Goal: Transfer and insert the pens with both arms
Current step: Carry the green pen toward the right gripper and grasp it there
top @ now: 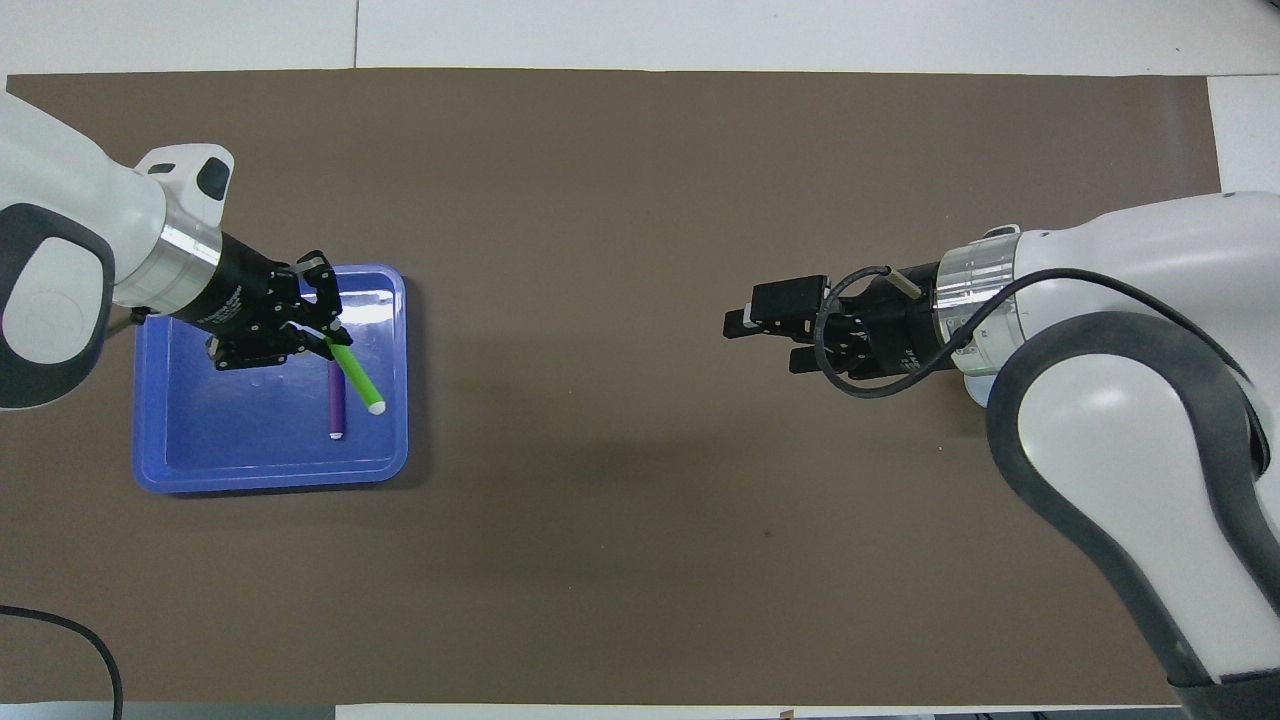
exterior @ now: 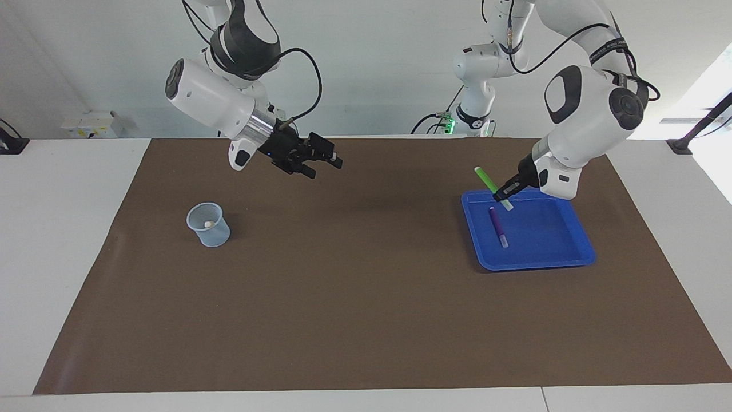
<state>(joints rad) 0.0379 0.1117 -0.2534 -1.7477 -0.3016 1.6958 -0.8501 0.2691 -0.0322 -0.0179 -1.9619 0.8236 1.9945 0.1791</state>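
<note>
Brown paper covered most of the white table, and on it, toward the left arm's end, stood a blue tray. The left gripper hung in the air over the side of this tray that is nearer to the middle of the table, and its fingers were pressed together on the green pen. The pen was lifted free of the tray and tilted, with its pale end pointing away from the gripper in the overhead view. The purple pen lay flat inside the tray, alone, with its whitish end farther from the robots. Toward the right arm's end of the table a small clear cup stood upright on the paper, and inside it I could see the pale top of one more pen; its colour did not show from this side. The right gripper waited in the air over the bare paper, between the cup and the middle of the table, with its fingers spread apart and nothing between them.
</note>
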